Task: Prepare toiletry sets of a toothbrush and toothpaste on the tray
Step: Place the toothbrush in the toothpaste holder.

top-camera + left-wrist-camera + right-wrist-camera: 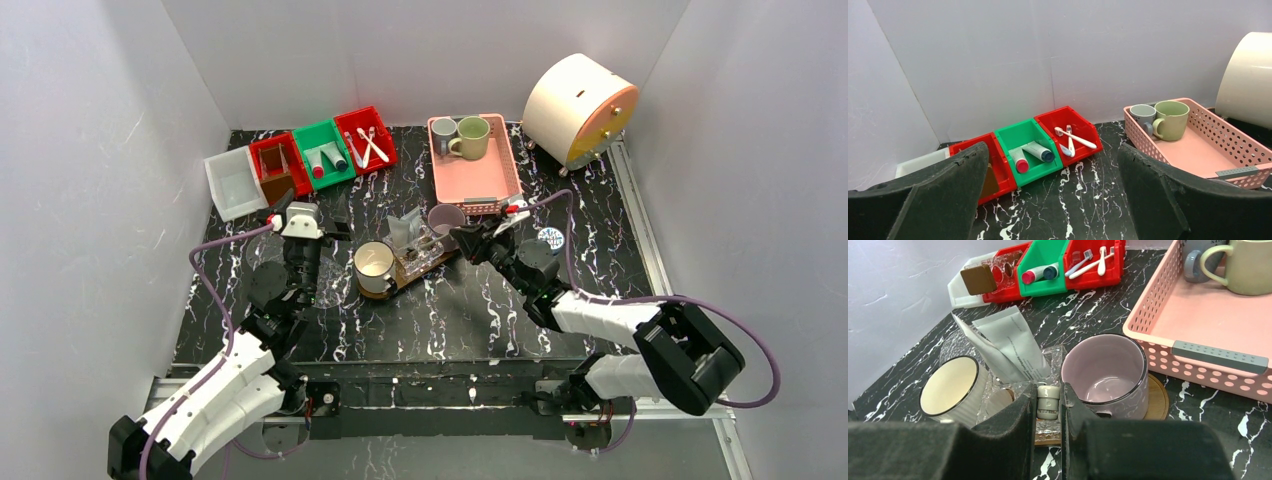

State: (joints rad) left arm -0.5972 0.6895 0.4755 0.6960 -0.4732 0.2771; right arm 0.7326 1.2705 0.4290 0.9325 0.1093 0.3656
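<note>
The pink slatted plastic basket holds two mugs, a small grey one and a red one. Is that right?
Not quite. The pink slatted plastic basket holds two mugs, a small grey mug and a pale green ceramic mug, not a red one. The left wrist view shows both.

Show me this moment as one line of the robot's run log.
left gripper: open, empty | right gripper: closed on small white object | tray: cream mug, lilac mug, two tubes between them
</note>
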